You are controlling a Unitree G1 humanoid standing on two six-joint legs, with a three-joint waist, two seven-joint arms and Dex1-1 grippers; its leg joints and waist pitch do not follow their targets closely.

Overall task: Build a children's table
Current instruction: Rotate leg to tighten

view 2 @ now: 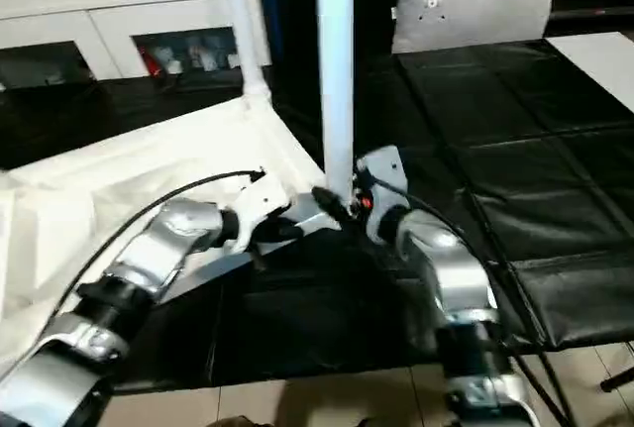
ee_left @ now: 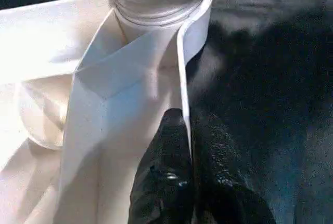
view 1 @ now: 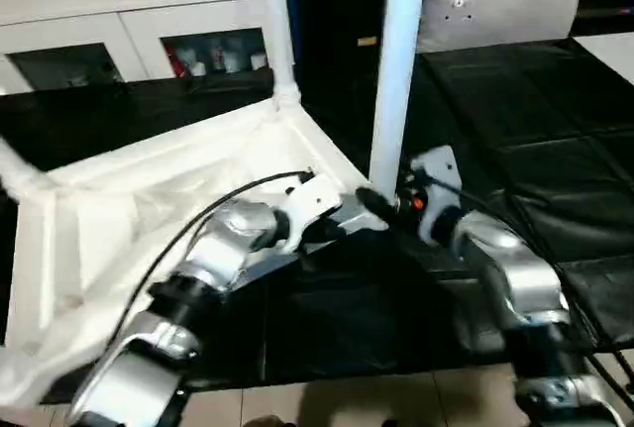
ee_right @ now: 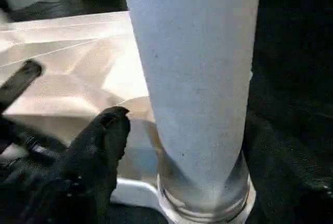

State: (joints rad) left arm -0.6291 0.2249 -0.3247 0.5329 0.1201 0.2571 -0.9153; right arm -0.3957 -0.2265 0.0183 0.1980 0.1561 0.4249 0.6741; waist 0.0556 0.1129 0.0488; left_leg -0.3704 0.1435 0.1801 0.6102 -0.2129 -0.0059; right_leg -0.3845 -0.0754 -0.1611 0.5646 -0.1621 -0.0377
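In the head camera's left eye view, the white plastic rectangular tabletop point(view 1: 149, 199) lies upside down on a black quilted surface point(view 1: 515, 130), its raised rim up and its near left part cut off by the picture's edge. A long white tubular leg point(view 1: 401, 60) stands upright in the round socket at the tabletop's near right corner; its top is cut off. A second white leg point(view 1: 278, 26) rises from the far corner, also cut off above, and a third shows partly at the left edge. The left gripper point(view 1: 371, 204) reaches along the near rim to that corner, and the right gripper point(view 1: 411, 199) sits just beside the base of the near leg (its fingertips are hard to make out behind the wrist). A grey cushion point(view 1: 500, 1) leans at the far edge of the black surface, to the right of a white cabinet point(view 1: 129, 21).

The right eye view tells the same layout.

In the left wrist view, the left gripper's black fingers point(ee_left: 166, 177) are clenched on the thin upright rim of the tabletop, just below the round corner socket point(ee_left: 158, 0).

In the right wrist view, one black finger point(ee_right: 99, 151) stands apart from the leg, released; the other finger is hidden at the picture's dark edge.
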